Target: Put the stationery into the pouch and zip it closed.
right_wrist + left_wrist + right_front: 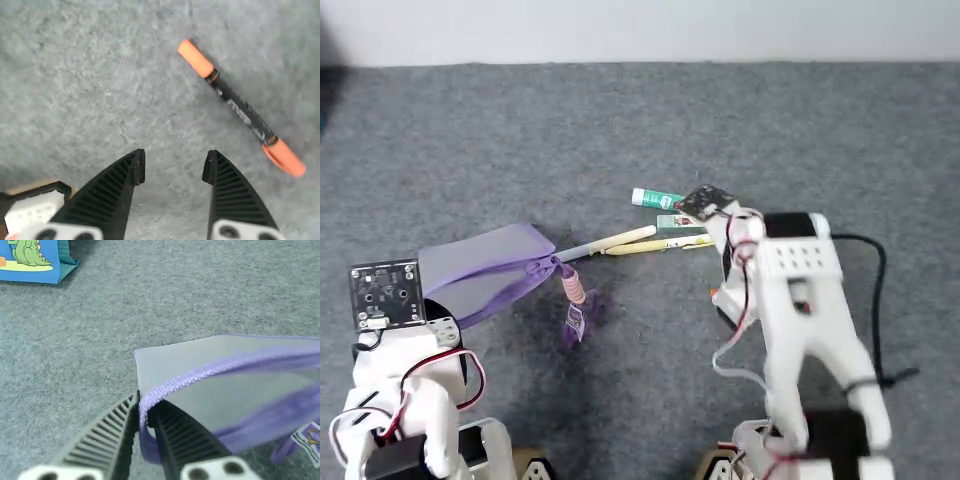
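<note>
Left gripper (144, 407): clenched on the purple pouch (220, 390), pinching the zip tape at its end corner.
Risk at that grip: I judge the hold thin. A push from the far end could drag the fabric out of the fingers, or slide the whole pouch across the grey carpet (620, 120).
Pouch (485, 265): at the near left of the table, its left end held up by the left gripper. Its long axis runs left to right and rises slightly away from me, with the free end pointing right at the pens.
Zip pull (573, 290): a pink charm and a purple tag trail from the pouch's right end towards me.
Risk there: the charm could be swept under incoming items or snag the mouth.
Cream pen (610, 242): its long axis is nearly in line with the pouch and its left tip meets the pouch's right end. I cannot tell if it is inside.
Yellow pen (655, 243): just beside the cream pen and parallel to it.
Green-capped stick (655, 197): beyond them, cap to the left.
Right gripper (172, 162): released, nothing between the fingers, hovering over bare carpet.
Orange-capped marker (240, 107): lies apart from the fingers and askew to them.
Risk on the right: closing from here would miss the marker or roll it away.
</note>
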`<action>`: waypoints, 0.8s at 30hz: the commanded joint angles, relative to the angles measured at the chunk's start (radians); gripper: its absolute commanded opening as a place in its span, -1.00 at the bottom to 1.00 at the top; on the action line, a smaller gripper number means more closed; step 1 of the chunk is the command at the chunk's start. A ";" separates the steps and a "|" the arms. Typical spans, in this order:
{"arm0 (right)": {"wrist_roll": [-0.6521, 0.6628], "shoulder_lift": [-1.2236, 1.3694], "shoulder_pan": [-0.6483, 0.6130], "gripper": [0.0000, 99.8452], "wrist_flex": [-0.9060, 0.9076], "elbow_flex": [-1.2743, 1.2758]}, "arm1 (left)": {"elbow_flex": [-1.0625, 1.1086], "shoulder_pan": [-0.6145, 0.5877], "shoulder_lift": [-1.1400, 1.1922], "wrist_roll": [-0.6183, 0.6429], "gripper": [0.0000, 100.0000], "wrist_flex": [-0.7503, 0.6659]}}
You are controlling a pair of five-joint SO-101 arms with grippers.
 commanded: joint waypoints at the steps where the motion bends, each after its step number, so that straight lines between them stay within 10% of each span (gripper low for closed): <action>1: 0.043 0.119 0.012 -0.63 -0.028 -0.135 | -0.010 -0.008 0.006 0.000 -0.98 0.003; 24: 0.115 0.599 -0.030 -0.87 -0.173 -0.359 | -0.012 -0.009 0.006 0.000 -0.98 0.003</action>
